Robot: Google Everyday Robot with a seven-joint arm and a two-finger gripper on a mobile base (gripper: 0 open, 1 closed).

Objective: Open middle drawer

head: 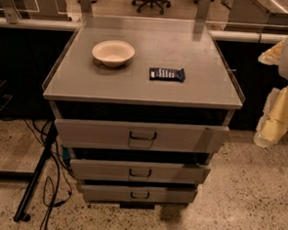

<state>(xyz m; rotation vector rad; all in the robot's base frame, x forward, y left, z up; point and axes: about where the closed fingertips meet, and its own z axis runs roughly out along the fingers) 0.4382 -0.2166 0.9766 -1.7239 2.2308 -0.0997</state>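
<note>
Camera view, one item list.

1. Hand (271,124): pale and yellowish, at the far right edge of the picture, hanging beside the right side of the desk above the level of its top. It touches neither the desk nor any drawer, and it has hold of nothing that can be seen. It is fully open.

2. Desk (194,93): grey metal cabinet with a flat top with raised side rims, and three drawers stacked below it. It stands centre frame, left of the hand.

3. Top drawer (99,133): the tallest front, with a dark loop handle at its middle.

4. Middle drawer (101,169): shallow grey front, directly under the top drawer and above the lowest one. Its small dark handle (140,173) sits at the middle of the front. A dark band shows between this front and the one above. It is well apart from the hand.

5. Bottom drawer (105,192): the narrowest-looking front, nearest the floor.

6. Bowl (113,52): cream, upright, on the left rear part of the desk top.

7. Packet (167,74): dark and flat, lying right of the bowl and apart from it.

8. Floor (246,201): speckled, with black cables (52,177) trailing left of the desk.
</note>
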